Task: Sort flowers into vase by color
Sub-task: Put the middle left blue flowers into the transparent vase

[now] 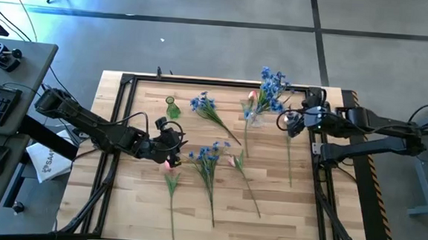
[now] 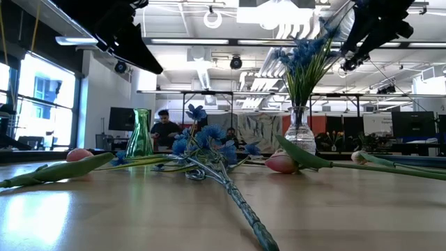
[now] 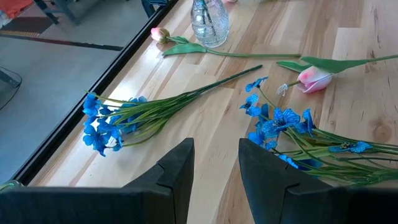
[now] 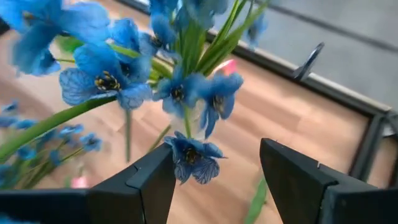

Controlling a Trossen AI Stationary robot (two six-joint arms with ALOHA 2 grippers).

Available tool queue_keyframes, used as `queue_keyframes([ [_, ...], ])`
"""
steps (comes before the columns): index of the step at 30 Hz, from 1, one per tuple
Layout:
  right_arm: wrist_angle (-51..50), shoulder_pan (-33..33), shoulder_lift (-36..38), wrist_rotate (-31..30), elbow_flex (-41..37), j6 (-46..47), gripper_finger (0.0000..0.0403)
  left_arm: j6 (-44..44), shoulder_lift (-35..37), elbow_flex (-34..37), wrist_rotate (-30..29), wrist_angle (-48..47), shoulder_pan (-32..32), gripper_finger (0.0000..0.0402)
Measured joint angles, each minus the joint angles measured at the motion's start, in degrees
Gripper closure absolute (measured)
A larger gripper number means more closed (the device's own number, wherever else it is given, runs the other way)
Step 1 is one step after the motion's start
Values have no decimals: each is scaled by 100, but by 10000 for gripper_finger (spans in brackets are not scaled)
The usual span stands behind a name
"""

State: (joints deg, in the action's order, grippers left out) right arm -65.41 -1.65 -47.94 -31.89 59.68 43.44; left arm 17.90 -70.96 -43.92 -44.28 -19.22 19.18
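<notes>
While the left gripper hovers with its fingers parted and empty over the pink tulip-like bud on a green stem, the right gripper hangs partly open, holding nothing, beside the blue blossoms standing in the clear glass vase. I'd have the left come down on the stem just below the bud, closing gently, then carry it to the small green glass vase rather than the clear one.

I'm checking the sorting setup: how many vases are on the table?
2. A green vase stands on the left arm's side; a clear glass vase, nearer the right arm, holds blue flowers. None looks hidden.
</notes>
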Motion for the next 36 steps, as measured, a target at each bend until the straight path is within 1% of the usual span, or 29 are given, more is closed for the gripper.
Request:
queue_keyframes([
  [2,-21,40,42,343,-2,5,179,6,0,0,1,0,0,287],
  [6,-207,243,-4,1258,-90,-17,179,51,0,0,5,-7,2,287],
  [8,-238,398,-30,1430,-309,28,179,53,-1,0,7,-16,2,287],
  [10,-228,527,-38,1401,-595,172,179,54,0,0,7,-17,2,287],
  [11,-191,587,-47,1277,-750,283,179,49,-1,0,8,-20,2,287],
  [14,167,706,-55,615,-1171,607,179,45,0,0,14,-22,7,287],
  [16,549,721,-53,232,-1370,636,179,2,0,0,18,-20,7,287],
  [18,1137,719,-50,244,-1576,382,179,1,-1,0,18,-20,7,287],
  [19,1546,719,-50,449,-1698,175,179,1,-2,0,18,-21,7,287],
  [22,2973,723,-124,1662,-2155,-627,179,0,-1,0,18,-20,4,287],
  [23,3401,723,-190,1942,-2316,-875,179,-1,0,0,18,-20,4,287],
  [24,3820,728,-274,2051,-2464,-1098,179,-1,0,0,18,-22,6,287],
  [25,4215,727,-353,2019,-2598,-1281,180,-1,-2,2,18,-20,4,287],
  [26,4538,722,-432,1863,-2698,-1391,182,-1,-2,0,18,-20,4,287],
  [27,4779,709,-516,1566,-2763,-1488,187,-1,0,0,18,-22,7,287],
  [29,4987,675,-628,702,-2798,-1655,201,-1,0,0,18,-22,4,287],
  [32,4934,561,-645,-675,-2712,-1652,227,-2,0,2,18,-24,4,287],
  [34,4847,423,-597,-1190,-2608,-1571,247,-3,-2,1,18,-20,4,287],
  [36,4792,204,-557,-1381,-2517,-1543,266,-2,0,2,18,-20,4,287],
])
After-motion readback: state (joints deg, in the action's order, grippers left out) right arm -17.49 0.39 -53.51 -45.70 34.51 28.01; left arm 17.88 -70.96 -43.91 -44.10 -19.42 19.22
